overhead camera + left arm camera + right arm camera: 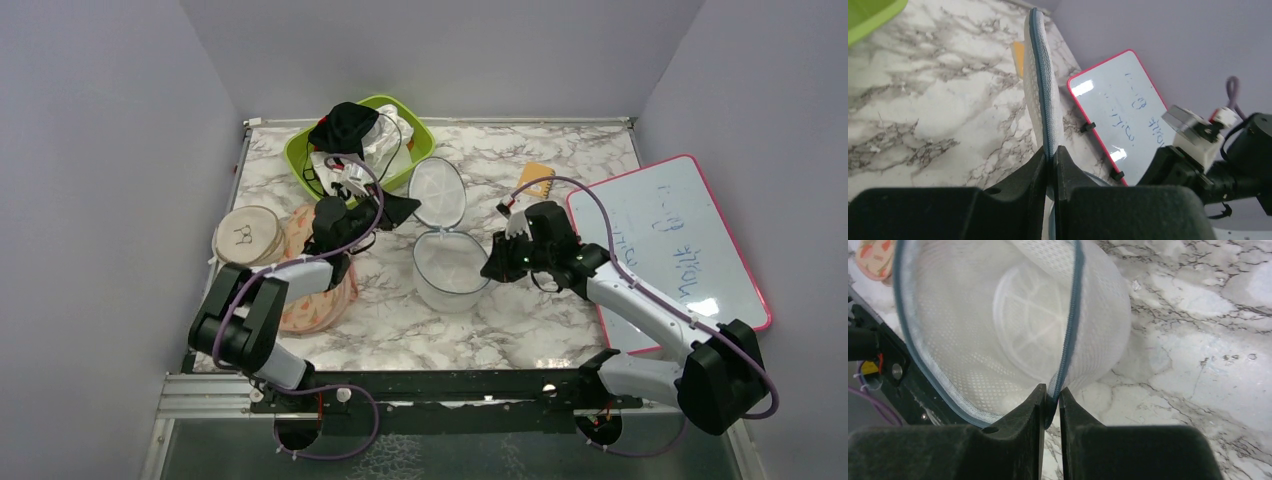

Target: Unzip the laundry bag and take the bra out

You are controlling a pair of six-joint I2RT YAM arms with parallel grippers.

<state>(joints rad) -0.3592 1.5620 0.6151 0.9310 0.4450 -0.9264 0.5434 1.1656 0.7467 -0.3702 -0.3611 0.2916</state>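
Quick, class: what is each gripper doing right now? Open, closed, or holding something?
The left gripper is shut on the zip edge of the laundry bag, on its raised flap.
The right gripper is shut on the laundry bag's zip rim.

Open laundry bag (452,265) mouth reachable from above; raised lid (438,192) walls far side; whiteboard (680,240) crowds right, green basket (293,155) rear-left.

1. A green bin (296,157), upper centre, holds dark and white cloth.
2. A beige disc (247,236) lies at the left of the marble bench (520,322).
3. A pink-framed whiteboard (665,245) with handwriting sits at right.
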